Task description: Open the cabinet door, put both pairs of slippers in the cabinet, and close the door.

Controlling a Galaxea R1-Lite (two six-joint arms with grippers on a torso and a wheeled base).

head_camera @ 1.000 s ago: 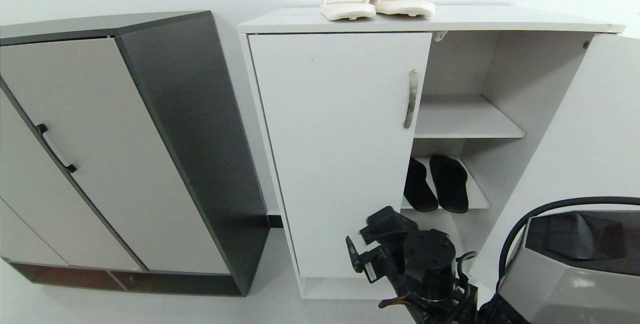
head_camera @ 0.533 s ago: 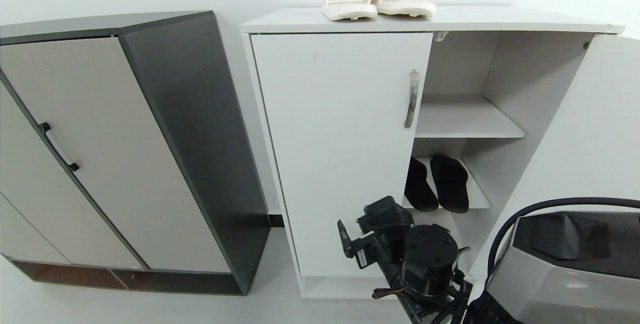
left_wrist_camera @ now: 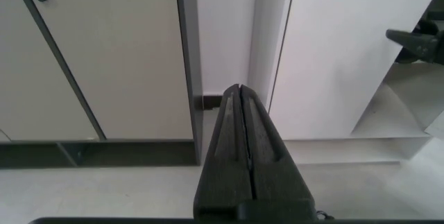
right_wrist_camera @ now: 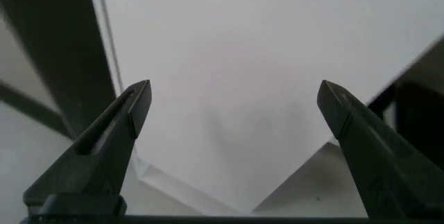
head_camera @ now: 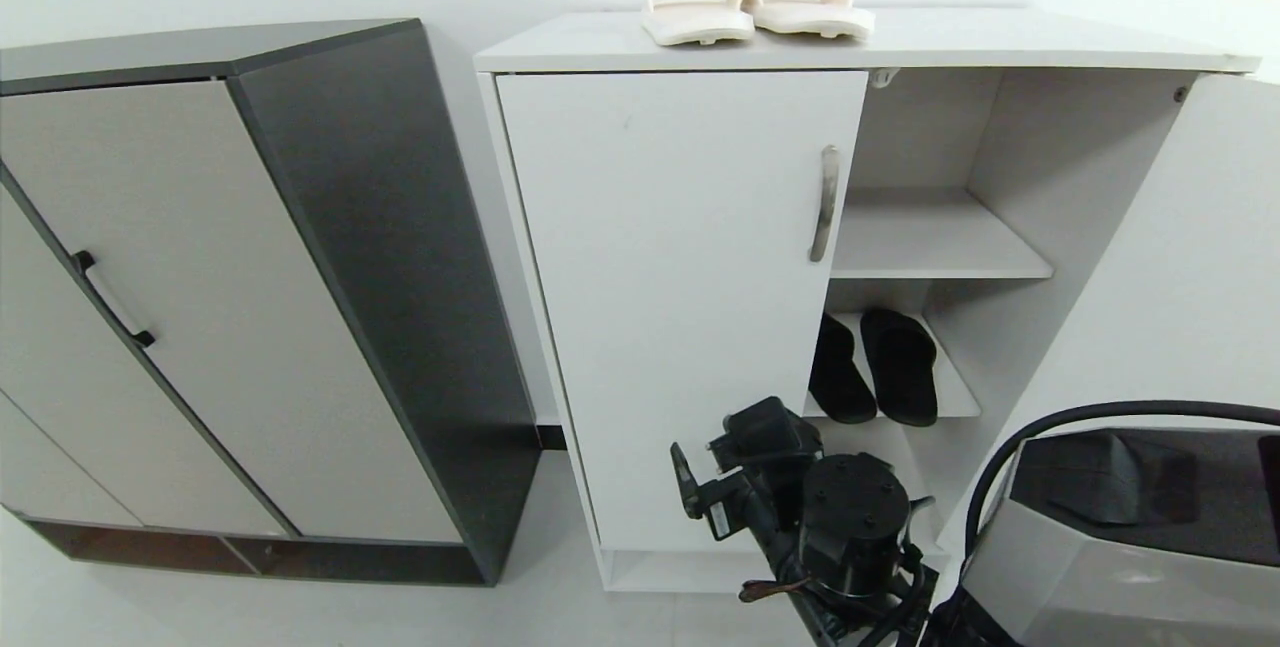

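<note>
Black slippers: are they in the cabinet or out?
In: the black slippers lie side by side on the lower shelf, seen past the open door.

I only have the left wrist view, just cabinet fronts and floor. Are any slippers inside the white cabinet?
Observer: Yes, the black slippers lie on the lower shelf of the open right compartment.
Operator: And the other pair?
Observer: The cream slippers sit outside, on the cabinet top.
Operator: What about the other arm?
Observer: The right gripper is open, facing the closed left door.
</note>
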